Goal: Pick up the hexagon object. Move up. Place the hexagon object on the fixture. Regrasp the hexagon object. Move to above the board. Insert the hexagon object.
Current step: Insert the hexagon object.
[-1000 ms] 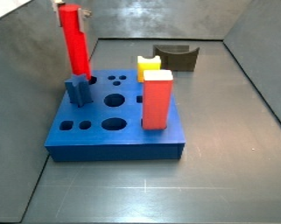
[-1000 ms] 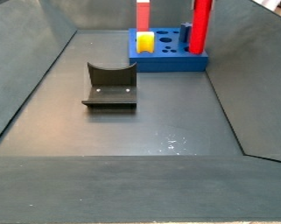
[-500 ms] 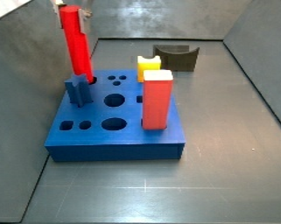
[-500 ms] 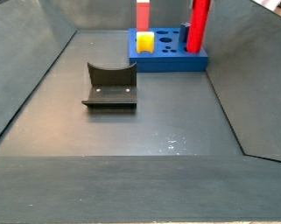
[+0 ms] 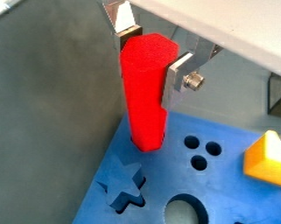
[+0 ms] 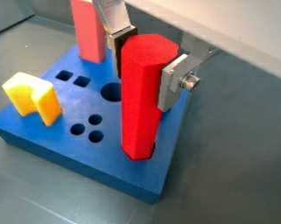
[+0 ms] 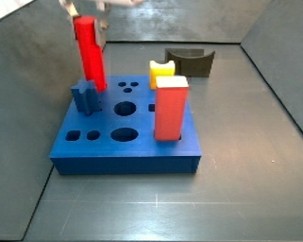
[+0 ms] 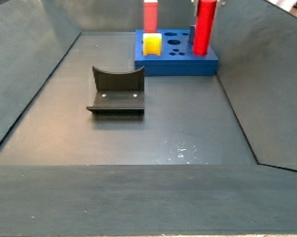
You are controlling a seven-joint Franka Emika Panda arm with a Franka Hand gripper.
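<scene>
The hexagon object [image 7: 88, 52], a slim faceted red rod, stands upright with its lower end in a hole at a far corner of the blue board [image 7: 128, 156]. It also shows in a side view [image 8: 204, 26]. My gripper [image 7: 88, 8] is above it, shut on its top end. In both wrist views the silver fingers press the rod's top from two sides: gripper [image 5: 153, 54] on rod [image 5: 143, 87], gripper [image 6: 144, 59] on rod [image 6: 140, 96]. The board [image 6: 113, 171] lies below. The dark fixture [image 7: 189, 60] stands apart behind the board, empty, and shows nearer in a side view [image 8: 116, 90].
A thick red block [image 7: 170, 109] and a yellow notched block [image 7: 161, 69] stand in the board. A blue peg [image 7: 84, 97] rises just in front of the rod. Sloped grey walls close in the floor on the sides.
The rod has come down with my gripper; its lower end now sits lower, in the board's hole. The board and its blocks have shifted slightly.
</scene>
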